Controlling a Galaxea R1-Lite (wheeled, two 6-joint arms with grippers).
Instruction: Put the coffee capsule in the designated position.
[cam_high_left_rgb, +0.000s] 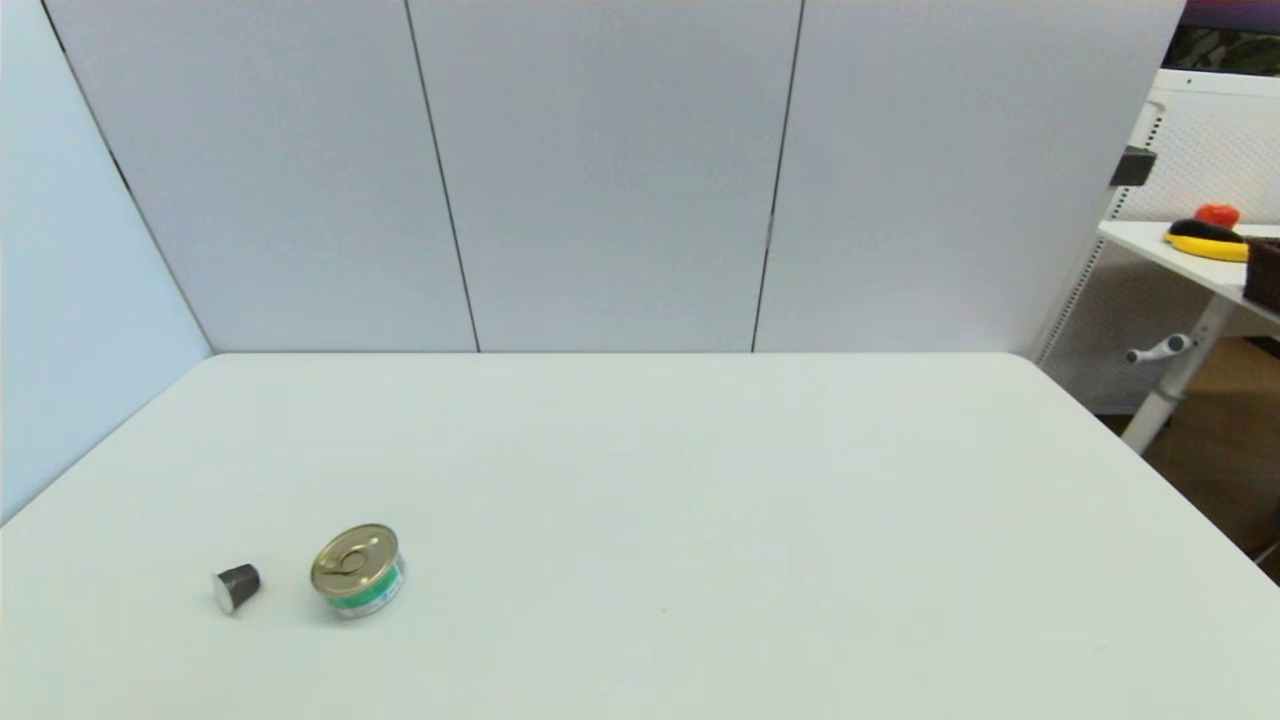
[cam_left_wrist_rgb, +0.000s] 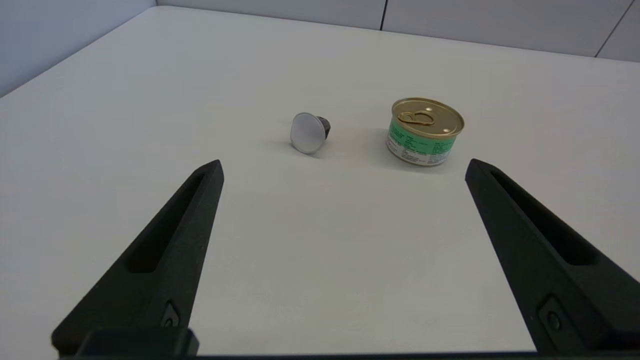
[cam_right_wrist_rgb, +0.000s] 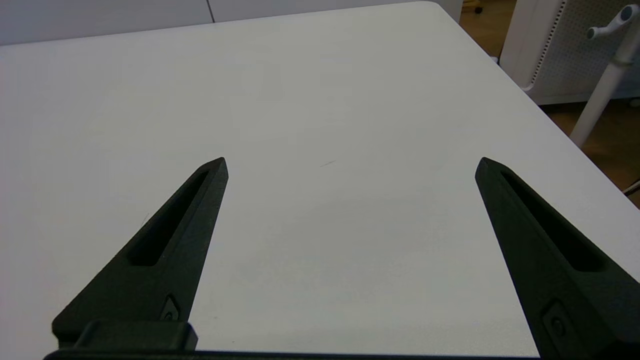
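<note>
The capsule lies on its side on the near left part of the white table, its silver foil face turned toward the left gripper. Just beside it, apart and on its right, stands the tin, upright, gold lid up, green label around the wall. The left gripper hovers above the table short of both things, jaws wide open and holding nothing. The right gripper hangs over bare tabletop near the table's right edge, jaws likewise wide open and empty. Neither arm shows in the head view.
</note>
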